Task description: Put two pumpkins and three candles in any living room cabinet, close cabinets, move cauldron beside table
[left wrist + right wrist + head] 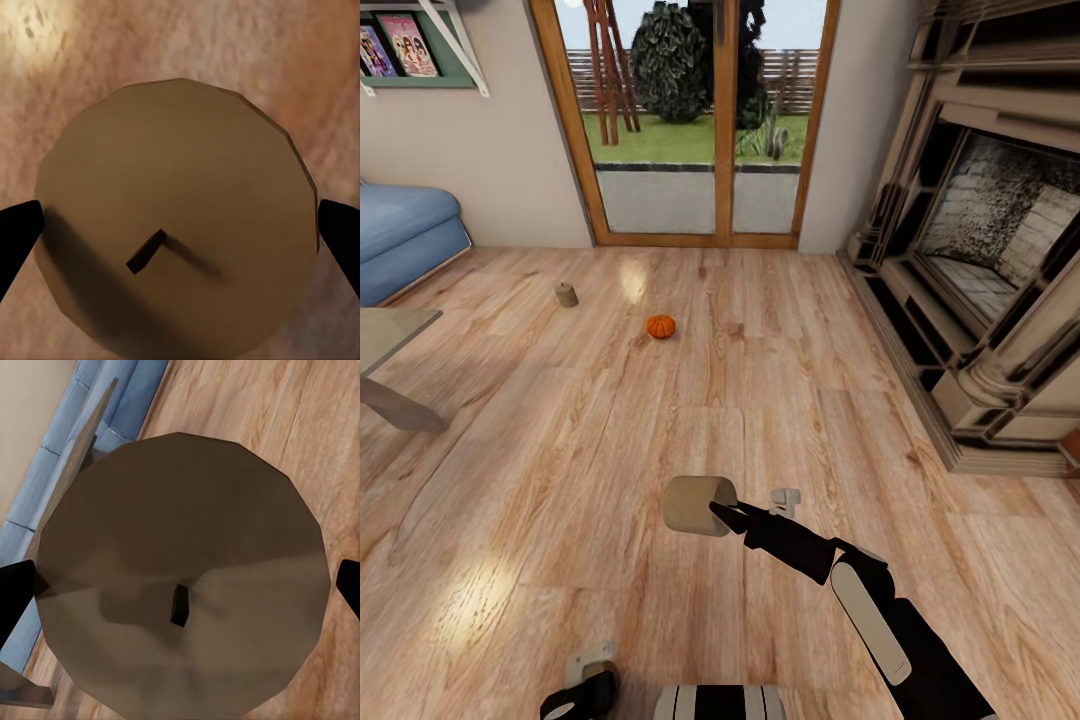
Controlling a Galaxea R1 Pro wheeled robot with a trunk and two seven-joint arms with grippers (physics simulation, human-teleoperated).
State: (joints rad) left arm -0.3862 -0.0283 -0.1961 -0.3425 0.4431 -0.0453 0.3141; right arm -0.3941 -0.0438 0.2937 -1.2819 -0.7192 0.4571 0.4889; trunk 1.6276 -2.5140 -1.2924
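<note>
The right gripper [712, 512] is clamped on a stubby candle [698, 504], held above the wooden floor [660, 420]; in the right wrist view the candle's round top [180, 585] (short dark wick at its centre) sits between the two dark fingertips [16, 600]. The left gripper [180, 232] likewise grips a second candle [176, 217], a fingertip at each side. Well beyond the right gripper, a third candle [566, 295] and a pumpkin [660, 326] sit on the floor near the glass doors [700, 120].
</note>
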